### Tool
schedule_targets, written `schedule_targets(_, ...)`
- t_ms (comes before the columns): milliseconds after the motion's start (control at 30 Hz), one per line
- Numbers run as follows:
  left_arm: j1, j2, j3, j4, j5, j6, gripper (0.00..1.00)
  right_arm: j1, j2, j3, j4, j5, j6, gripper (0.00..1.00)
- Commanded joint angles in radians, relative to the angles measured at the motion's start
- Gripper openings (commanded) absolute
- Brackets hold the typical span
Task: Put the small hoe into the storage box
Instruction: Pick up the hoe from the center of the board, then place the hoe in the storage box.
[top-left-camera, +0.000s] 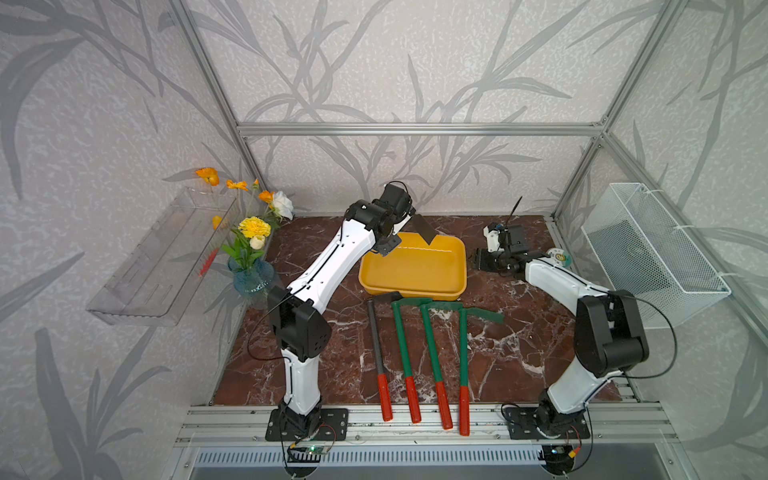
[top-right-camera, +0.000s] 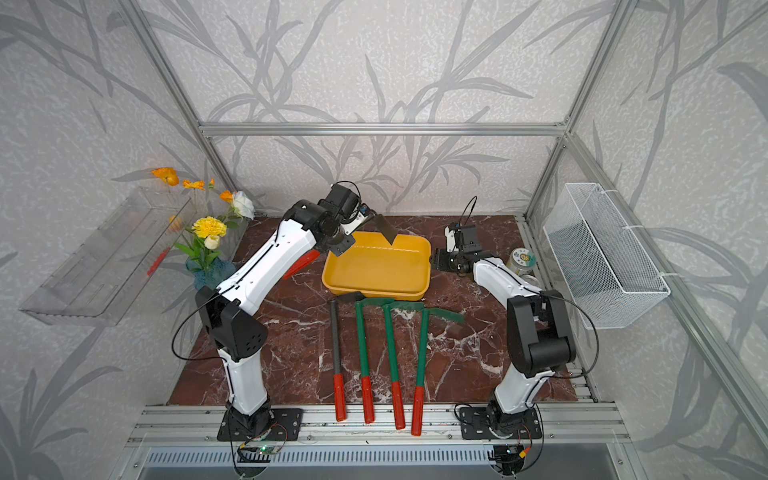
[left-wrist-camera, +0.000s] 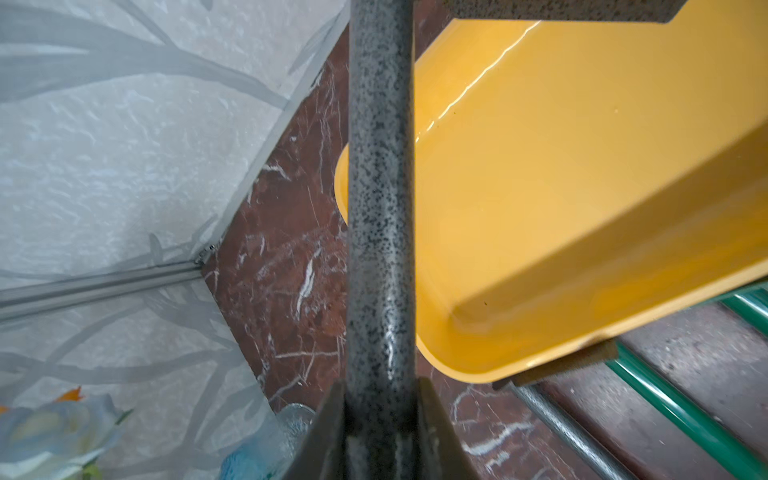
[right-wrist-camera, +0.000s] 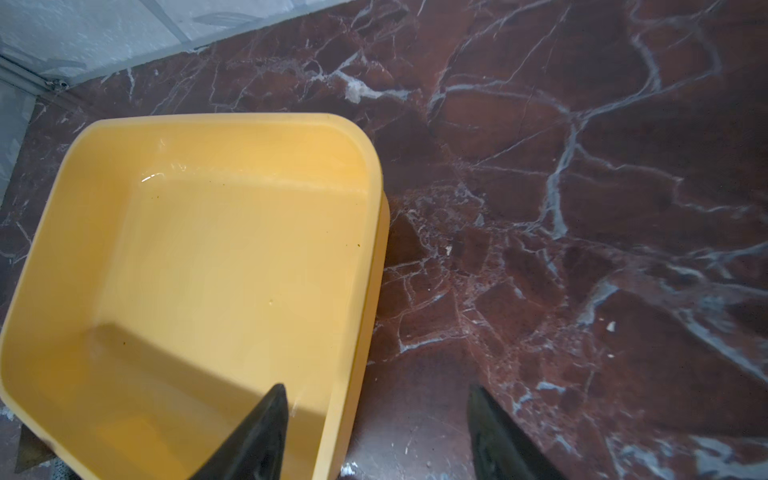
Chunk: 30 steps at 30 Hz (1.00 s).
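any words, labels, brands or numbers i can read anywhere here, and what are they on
No text can be read in any view.
Jar lid sticker: green and yellow picture; any lettering is too small and blurred to read.
Yellow storage box: no markings show.

There is 1 yellow storage box (top-left-camera: 409, 289). The long-handled tools are 5 in all. 1 small hoe (top-left-camera: 424, 227) with a grey shaft is in the air over the left back corner of the box. 4 lie side by side in front of the box: 1 grey tool (top-left-camera: 376, 345) and 3 green tools (top-left-camera: 402, 340) (top-left-camera: 432, 353) (top-left-camera: 463, 353). All 5 have a red grip. Left of the box are 1 blue vase (top-left-camera: 253, 279) with flowers and 1 clear trough (top-left-camera: 158, 270). Right of it are 1 jar (top-left-camera: 559, 257) and 1 white wire basket (top-left-camera: 652, 257). The robot arms (top-left-camera: 328, 266) (top-left-camera: 557, 278) are 2.
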Motion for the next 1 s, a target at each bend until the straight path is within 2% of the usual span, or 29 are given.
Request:
schedule_targets(0, -0.001, 0.016, -0.017, 0.123, -0.012, 0.116, 0.0, 0.014, 0.033, 0.017, -0.01, -0.043, 0.023, 0.66)
schedule_targets(133, 0.007, 0.024, -0.103, 0.213, 0.038, 0.159, 0.0, 0.015, 0.066, 0.024, 0.003, -0.044, 0.022, 0.64)
schedule_targets(233, 0.025, 0.021, -0.193, 0.315, 0.099, 0.215, 0.0, 0.019, 0.101, 0.03, 0.009, -0.071, 0.023, 0.59)
schedule_targets(367, 0.049, 0.05, -0.213, 0.385, 0.196, 0.282, 0.0, 0.019, 0.111, 0.018, 0.009, -0.055, 0.01, 0.52)
schedule_targets(567, 0.061, 0.14, -0.133, 0.445, 0.276, 0.386, 0.0, 0.019, 0.125, 0.023, 0.002, -0.059, -0.006, 0.36)
schedule_targets(833, 0.064, 0.269, 0.021, 0.487, 0.412, 0.48, 0.0, 0.018, 0.166, 0.066, -0.046, -0.065, -0.051, 0.36)
schedule_targets(967, 0.065, 0.317, 0.04, 0.51, 0.446, 0.523, 0.0, 0.017, 0.178, 0.097, -0.087, -0.067, -0.085, 0.36)
